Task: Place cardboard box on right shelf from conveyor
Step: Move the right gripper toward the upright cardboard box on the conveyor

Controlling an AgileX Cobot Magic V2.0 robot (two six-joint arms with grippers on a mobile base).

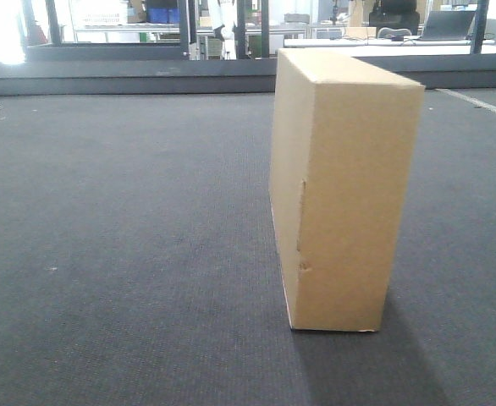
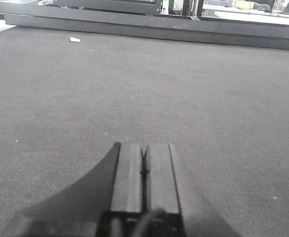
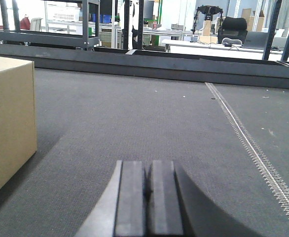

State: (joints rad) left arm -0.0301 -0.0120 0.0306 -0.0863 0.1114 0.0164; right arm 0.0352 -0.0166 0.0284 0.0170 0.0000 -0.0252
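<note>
Dark grey ribbed conveyor [image 1: 129, 254] fills pretty much the whole floor of the scene, with a low metal rail along the far edge. Behind that it's a workshop: desks, a laptop [image 1: 447, 25], and an office chair [image 3: 232, 27]. A stitched seam [image 3: 248, 143] runs across the belt on the right side, and a little white scrap [image 2: 75, 39] lies near the far rail.

The cardboard box [image 1: 341, 194] stands upright on the belt, plain tan, with a small tear down its near vertical edge. It sits to the left of the right gripper [image 3: 148, 165], clearly apart from it. That gripper's pads are pressed together on nothing. Same goes for the left gripper [image 2: 144, 148], closed up and low over the belt.

Blue bins [image 1: 162, 14] sit way in the back; I can't tell what's in them.
</note>
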